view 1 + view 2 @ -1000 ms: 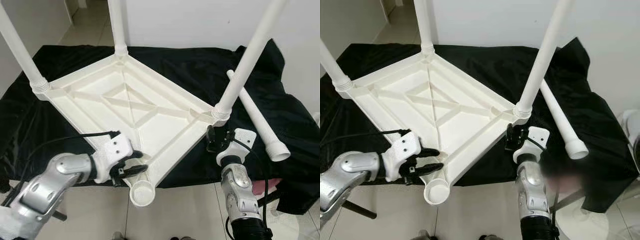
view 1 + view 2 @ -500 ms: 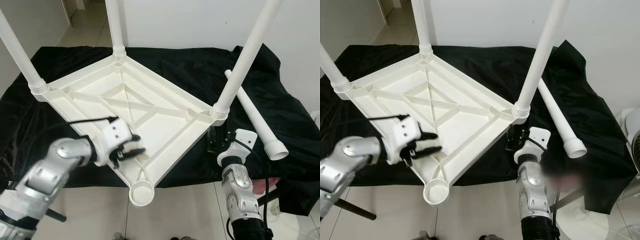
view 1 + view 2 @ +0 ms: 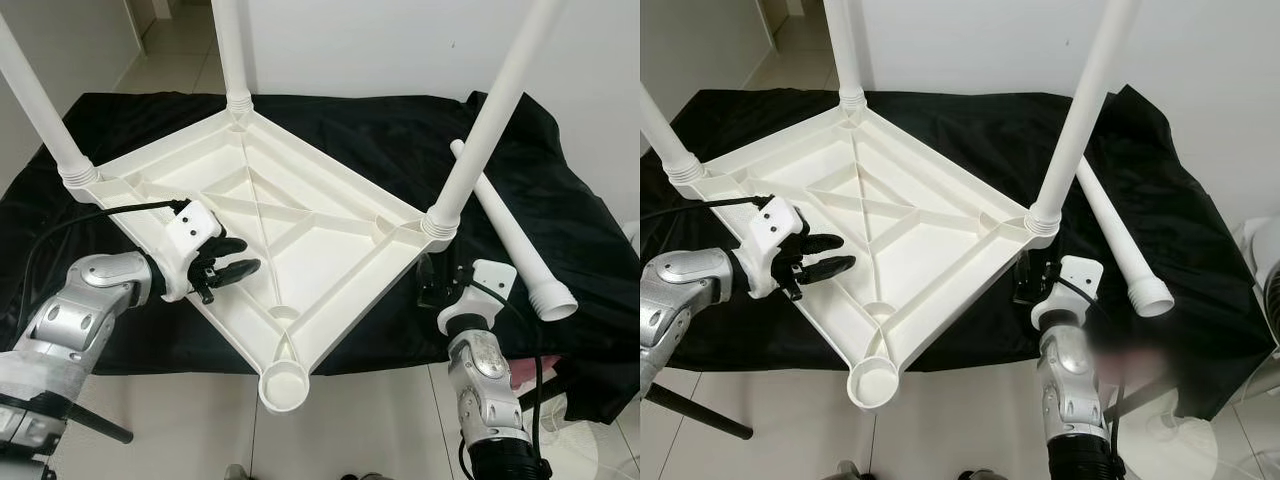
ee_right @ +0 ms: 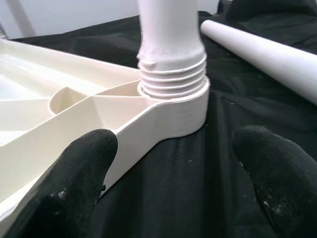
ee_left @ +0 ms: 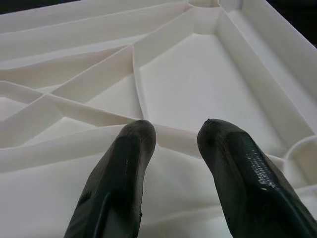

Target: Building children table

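Observation:
A white plastic table top [image 3: 335, 238] lies upside down on a black cloth. Three white legs stand screwed into its corners: one at the left [image 3: 38, 105], one at the back [image 3: 233, 55], one at the right [image 3: 488, 115]. The near corner socket [image 3: 283, 384] is empty. A loose leg [image 3: 512, 232] lies on the cloth to the right. My left gripper [image 3: 236, 267] is open over the top's near-left rim, its fingertips [image 5: 136, 136] above a rib. My right gripper [image 3: 425, 282] is open just in front of the right corner socket [image 4: 173, 94], with nothing held.
The black cloth [image 3: 380, 130] covers a low surface whose front edge runs just past the empty socket. Tiled floor [image 3: 350, 420] lies below it. A white wall stands close behind, and a fan base [image 3: 1165, 440] sits on the floor at the right.
My left gripper has moved away from the empty near socket, leftward and back along the table top's rim. The right arm has stayed nearly still.

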You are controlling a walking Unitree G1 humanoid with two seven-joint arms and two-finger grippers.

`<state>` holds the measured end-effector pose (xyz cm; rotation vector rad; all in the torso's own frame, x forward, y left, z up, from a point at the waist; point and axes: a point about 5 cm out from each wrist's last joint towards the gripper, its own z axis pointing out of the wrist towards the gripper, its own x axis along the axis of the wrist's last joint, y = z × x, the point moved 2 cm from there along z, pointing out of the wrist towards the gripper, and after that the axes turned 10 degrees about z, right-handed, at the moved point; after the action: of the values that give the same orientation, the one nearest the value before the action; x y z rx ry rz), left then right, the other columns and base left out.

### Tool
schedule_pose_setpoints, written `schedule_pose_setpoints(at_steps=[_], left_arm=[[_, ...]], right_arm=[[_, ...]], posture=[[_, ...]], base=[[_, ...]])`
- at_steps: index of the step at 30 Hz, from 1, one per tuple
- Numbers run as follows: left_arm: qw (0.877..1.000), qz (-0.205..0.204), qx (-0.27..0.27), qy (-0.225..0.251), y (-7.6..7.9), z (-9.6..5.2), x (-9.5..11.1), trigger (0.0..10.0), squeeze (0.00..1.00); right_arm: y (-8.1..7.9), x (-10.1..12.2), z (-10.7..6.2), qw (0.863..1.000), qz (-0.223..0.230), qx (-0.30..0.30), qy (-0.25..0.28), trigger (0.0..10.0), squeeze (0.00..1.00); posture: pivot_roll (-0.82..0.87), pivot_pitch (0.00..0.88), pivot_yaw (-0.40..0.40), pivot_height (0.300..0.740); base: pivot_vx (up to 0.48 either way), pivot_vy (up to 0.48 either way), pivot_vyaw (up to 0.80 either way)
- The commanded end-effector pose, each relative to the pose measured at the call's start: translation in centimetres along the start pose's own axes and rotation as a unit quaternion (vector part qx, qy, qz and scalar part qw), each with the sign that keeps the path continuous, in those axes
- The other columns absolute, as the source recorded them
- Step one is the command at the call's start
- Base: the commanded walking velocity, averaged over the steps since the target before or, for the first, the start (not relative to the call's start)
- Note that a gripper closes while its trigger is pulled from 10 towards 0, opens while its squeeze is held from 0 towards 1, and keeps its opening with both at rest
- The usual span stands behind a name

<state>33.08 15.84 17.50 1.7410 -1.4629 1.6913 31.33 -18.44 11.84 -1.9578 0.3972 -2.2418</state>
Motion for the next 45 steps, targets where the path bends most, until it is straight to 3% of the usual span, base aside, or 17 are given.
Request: schedule_pose_setpoints(at_steps=[1,7,15,17,22,29,33,43,45], left_arm=[[0.995,0.015,-0.1,0.016,1.1,0.0,0.0,10.0,0.0],[0.995,0.045,-0.085,0.021,0.6,0.3,-0.5,10.0,0.0],[0.996,0.049,-0.062,0.031,0.0,0.2,-0.6,10.0,0.0],[0.995,0.031,-0.073,0.06,0.4,-0.4,-0.3,10.0,0.0],[0.993,0.007,-0.092,0.079,1.0,-0.8,0.0,10.0,0.0],[0.99,-0.011,-0.091,0.106,1.4,-0.2,1.0,10.0,0.0],[0.983,-0.059,-0.071,0.157,1.4,0.7,2.5,10.0,0.0],[0.976,-0.094,-0.052,0.19,2.3,1.5,3.3,10.0,0.0],[0.971,-0.118,-0.039,0.206,2.3,1.6,3.6,10.0,0.0]], right_arm=[[0.5,-0.5,-0.3,1.0,-0.002,-0.003,-0.012,10.0,0.0],[0.4,-0.6,-0.3,1.0,-0.005,0.003,-0.015,10.0,0.0],[0.5,-0.6,-0.2,1.0,-0.008,0.006,-0.015,10.0,0.0],[0.6,-0.6,-0.3,1.0,-0.009,0.006,-0.015,10.0,0.0],[0.6,-0.7,-0.2,1.0,-0.009,0.003,-0.018,10.0,0.0],[0.0,-0.4,1.0,1.0,-0.018,-0.002,-0.016,10.0,0.0],[-0.1,2.2,2.1,0.997,-0.024,-0.04,0.056,10.0,0.0],[0.2,3.7,2.3,0.989,-0.009,-0.102,0.105,10.0,0.0],[1.5,4.4,2.2,0.98,-0.016,-0.155,0.125,10.0,0.0]], posture=[[0.02,0.078,-0.006,0.74],[0.02,0.077,-0.004,0.74],[0.02,0.071,0.002,0.74],[0.02,0.07,0.005,0.74],[0.02,0.072,0.001,0.74],[0.02,0.071,-0.002,0.74],[0.01,0.075,-0.013,0.74],[0.01,0.084,-0.023,0.74],[0.01,0.086,-0.029,0.74]], base=[[0.0,0.0,0.0],[0.0,0.0,0.0],[0.0,0.0,0.0],[0.0,0.0,0.0],[0.0,0.0,0.0],[0.0,0.0,0.0],[0.0,0.0,0.0],[0.0,0.0,0.0],[0.0,0.0,0.0]])
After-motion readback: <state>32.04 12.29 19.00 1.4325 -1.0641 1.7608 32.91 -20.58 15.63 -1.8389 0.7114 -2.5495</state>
